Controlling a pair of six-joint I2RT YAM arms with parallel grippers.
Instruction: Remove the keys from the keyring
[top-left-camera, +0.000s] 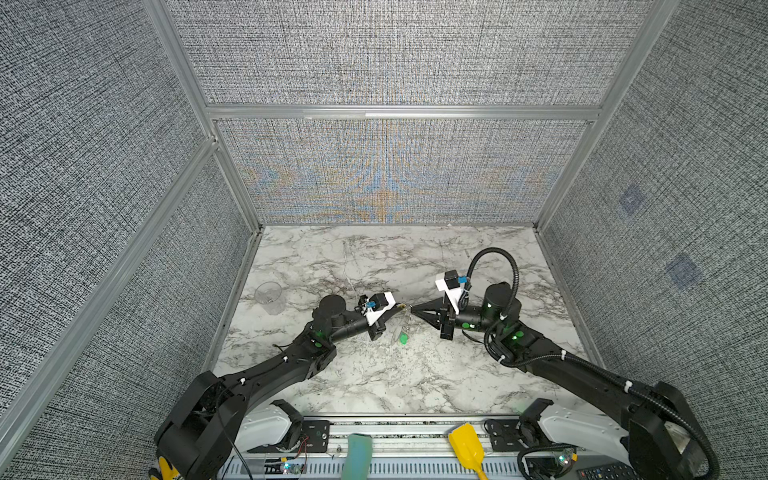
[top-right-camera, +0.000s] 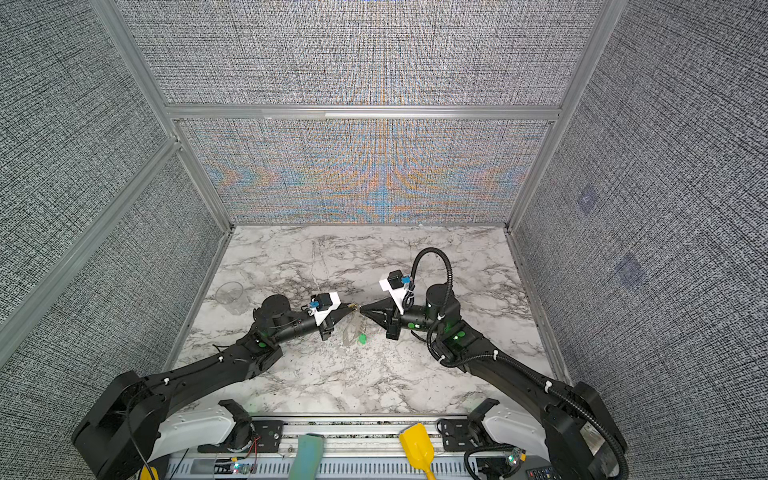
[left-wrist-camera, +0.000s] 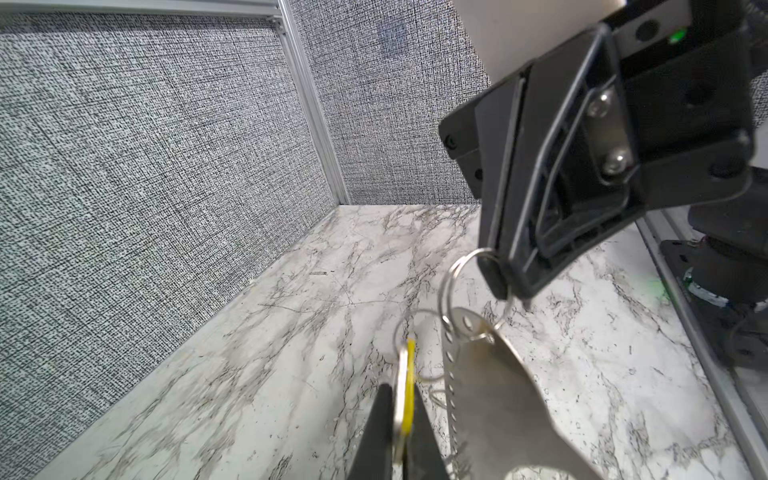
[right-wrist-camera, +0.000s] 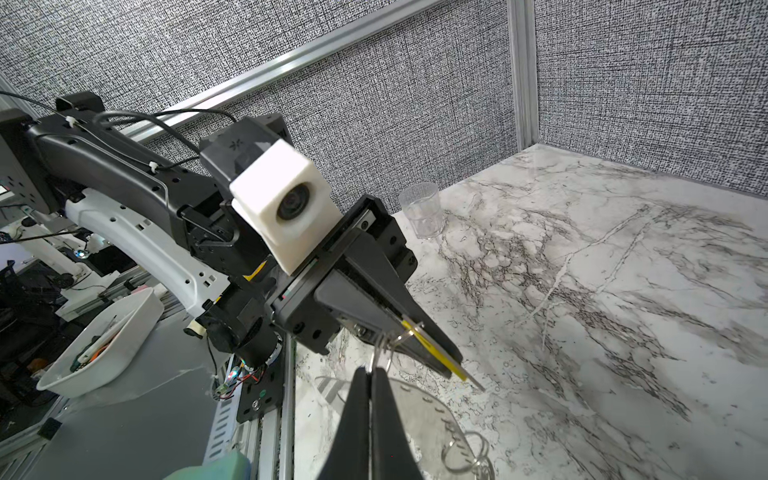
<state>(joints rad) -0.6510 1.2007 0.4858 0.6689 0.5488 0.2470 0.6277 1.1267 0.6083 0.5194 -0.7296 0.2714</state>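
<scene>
Two grippers, tip to tip above the middle of the table (top-left-camera: 374, 374); left gripper (left-wrist-camera: 401, 419) clenched on the yellow key tag (left-wrist-camera: 410, 374), held edge-on; right gripper (left-wrist-camera: 503, 282) pinched shut on a small metal ring (left-wrist-camera: 455, 274); the keyring (left-wrist-camera: 498, 395) hangs beneath that ring, the green key tag (top-left-camera: 403, 338) dangling lower beside it. Hazards, as judged: pulling apart without working the tag's ring through its split would only strain both grips; the thin ring could slip from the right tips and drop the whole bunch; the hanging keyring could swing and twist the rings.
</scene>
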